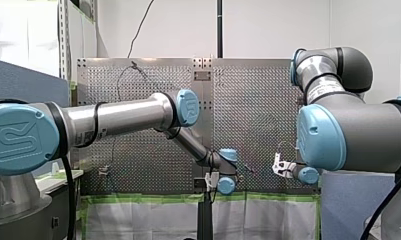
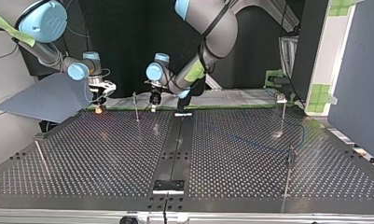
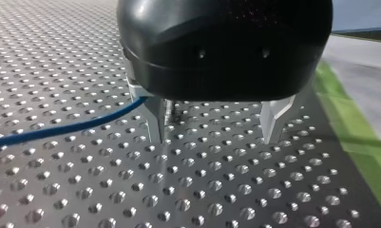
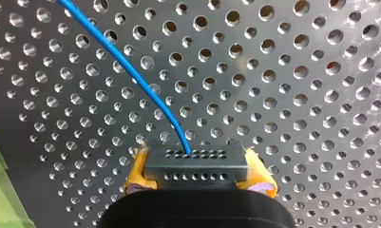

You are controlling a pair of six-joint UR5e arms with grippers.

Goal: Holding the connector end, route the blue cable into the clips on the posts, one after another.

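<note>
Right gripper (image 4: 198,176): jaws closed onto a grey connector (image 4: 197,159); a yellow pad (image 4: 136,173) presses on each of its two sides.
Connector: held squarely between the right jaws, its face with rows of small holes turned ahead of the gripper.
Blue cable (image 4: 131,76): leaves the connector's holed face and runs ahead of the right jaws, curving away over the perforated table (image 3: 202,190). In the left wrist view it comes in from the side and meets the outer edge of one metal finger (image 3: 154,121). Whether it passes on into the gap cannot be told.
Left gripper (image 3: 213,137): black body with two metal fingers standing wide apart. Nothing is gripped between them, and the tips are low over the table.
Post (image 2: 136,108): thin and upright, standing on the table between the two grippers in the top view and apart from both.
Table: metal, covered in holes, lying under both pairs of jaws.
</note>
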